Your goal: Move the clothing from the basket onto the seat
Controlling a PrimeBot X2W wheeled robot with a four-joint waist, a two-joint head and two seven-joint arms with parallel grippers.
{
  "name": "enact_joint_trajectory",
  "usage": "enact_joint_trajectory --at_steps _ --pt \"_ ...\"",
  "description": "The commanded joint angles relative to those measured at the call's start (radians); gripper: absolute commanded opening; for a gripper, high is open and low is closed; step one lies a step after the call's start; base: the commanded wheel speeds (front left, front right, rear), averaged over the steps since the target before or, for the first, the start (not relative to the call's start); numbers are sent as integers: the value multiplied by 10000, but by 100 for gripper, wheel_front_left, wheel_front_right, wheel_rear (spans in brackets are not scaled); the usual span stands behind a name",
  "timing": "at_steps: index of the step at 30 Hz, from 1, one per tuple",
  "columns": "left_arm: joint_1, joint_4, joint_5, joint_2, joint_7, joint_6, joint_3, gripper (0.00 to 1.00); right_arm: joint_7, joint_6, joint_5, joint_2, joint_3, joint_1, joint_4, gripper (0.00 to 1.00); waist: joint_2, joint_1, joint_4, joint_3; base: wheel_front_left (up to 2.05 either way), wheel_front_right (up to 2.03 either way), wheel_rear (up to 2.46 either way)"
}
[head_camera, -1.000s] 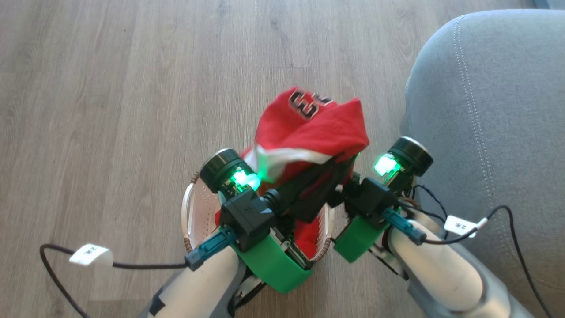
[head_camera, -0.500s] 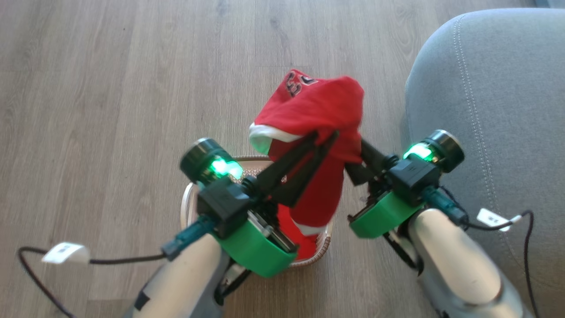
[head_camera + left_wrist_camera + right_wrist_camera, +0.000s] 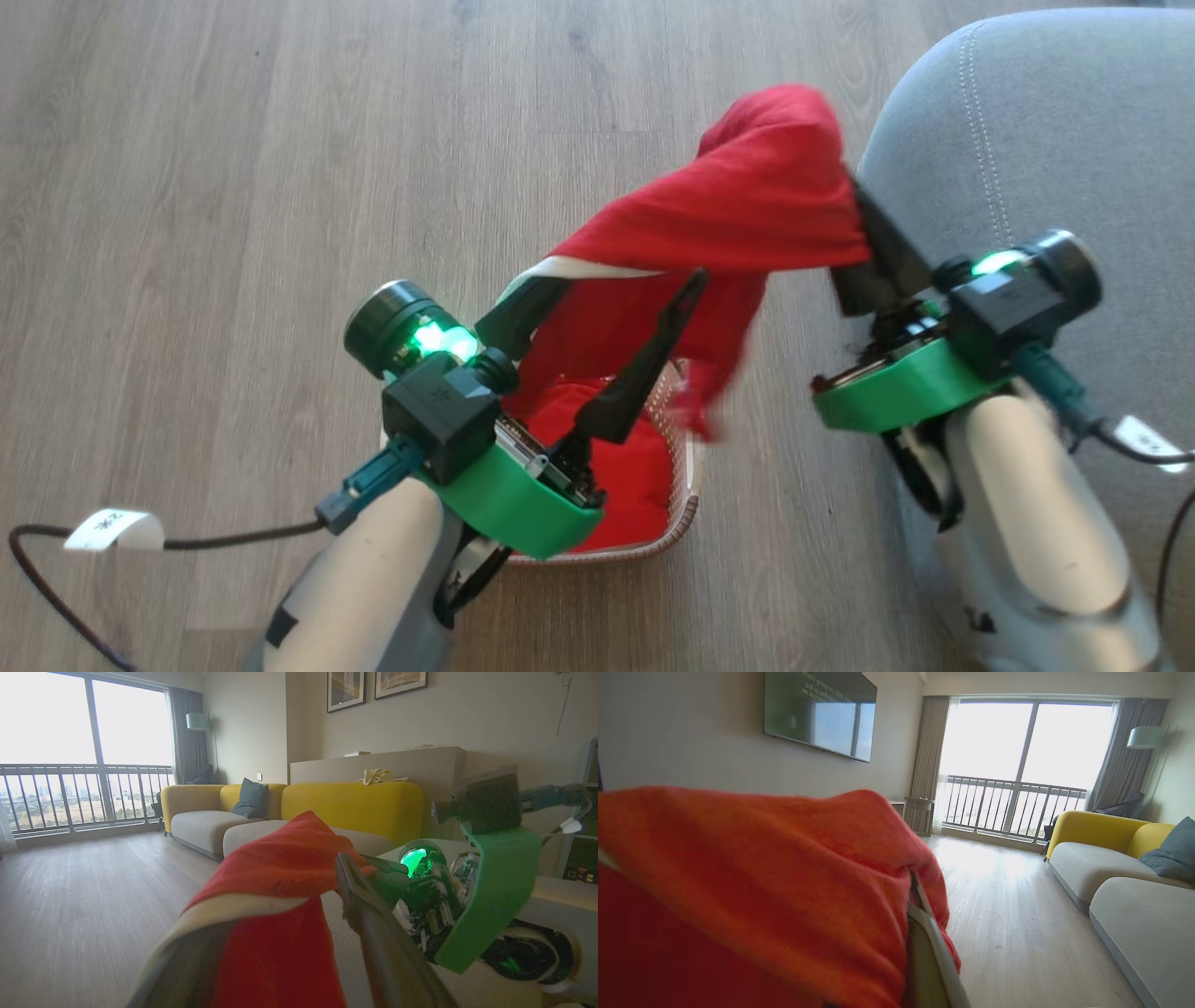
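Red fabric fills the near basket [image 3: 688, 511], where some clothing [image 3: 644, 471] lies on its floor beneath the left gripper [image 3: 630, 280]. That gripper's jaws are spread wide. The white trim of the raised garment [image 3: 756, 210] drapes over one finger while the other stands bare, so it grips nothing. Farther and to the right, the right gripper [image 3: 864, 229] appears to pinch the garment's far end between pressed jaws. The cloth stretches between the two arms, with a blurred tail hanging by the basket's right rim. The step in hand looks like the carry to the seat [image 3: 1046, 131], whose rounded grey edge lies just beside the right gripper. Next, the right arm probably has to travel right over that edge, high enough for the tail to clear the rim and the left fingers, and then let go. Bare wooden floor [image 3: 233, 205] on the far and left sides leaves open room.
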Motion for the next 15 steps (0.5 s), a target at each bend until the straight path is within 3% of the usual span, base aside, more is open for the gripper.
enact_joint_trajectory --at_steps 1,15 --pt "-121 -261 74 73 -49 -13 485 100 -9 -2 -62 147 -147 -142 -457 0 0 0 19 14 0 0 0" --pt "266 515 361 283 -49 -13 726 100 -9 -2 87 55 -1739 -391 -950 0 0 0 54 25 0 0 0"
